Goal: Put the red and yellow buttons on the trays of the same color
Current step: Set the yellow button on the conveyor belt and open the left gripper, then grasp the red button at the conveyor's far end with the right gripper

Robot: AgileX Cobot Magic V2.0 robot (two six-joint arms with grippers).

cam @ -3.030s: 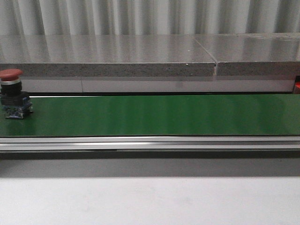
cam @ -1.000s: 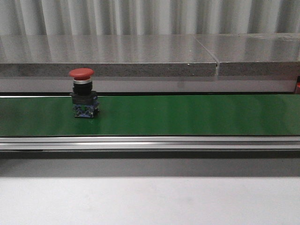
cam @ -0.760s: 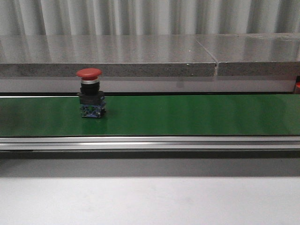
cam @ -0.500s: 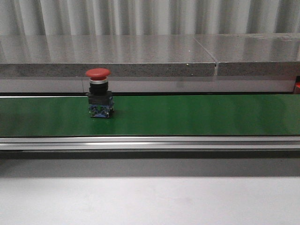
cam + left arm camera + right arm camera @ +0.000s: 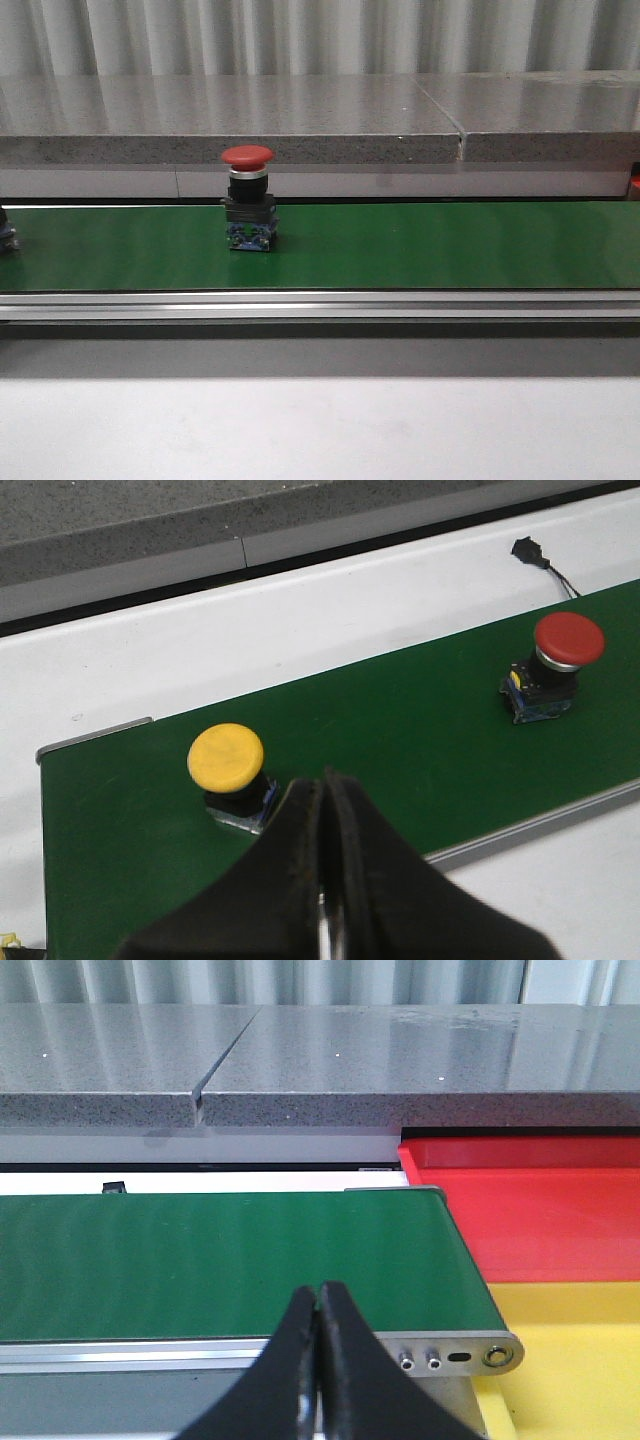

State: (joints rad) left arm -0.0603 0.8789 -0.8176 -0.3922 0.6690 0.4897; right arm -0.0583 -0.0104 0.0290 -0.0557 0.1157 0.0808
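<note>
A red button (image 5: 248, 197) with a mushroom cap on a black and blue base stands upright on the green belt (image 5: 420, 245), left of centre; the left wrist view shows it too (image 5: 560, 660). A yellow button (image 5: 230, 772) stands on the belt just beyond my left gripper (image 5: 323, 780), which is shut and empty above it. At the front view's left edge only a sliver of a base (image 5: 5, 236) shows. My right gripper (image 5: 318, 1295) is shut and empty over the belt's end. Beside that end lie the red tray (image 5: 540, 1222) and the yellow tray (image 5: 570, 1370).
A grey stone ledge (image 5: 300, 125) runs behind the belt. An aluminium rail (image 5: 320, 305) borders the belt's near side, with a white tabletop (image 5: 320, 430) in front. A small black connector with a wire (image 5: 530, 552) lies on the white surface beyond the belt.
The red button has travelled rightward along the belt from the left edge to left of centre. A second base has entered at the far left edge.
</note>
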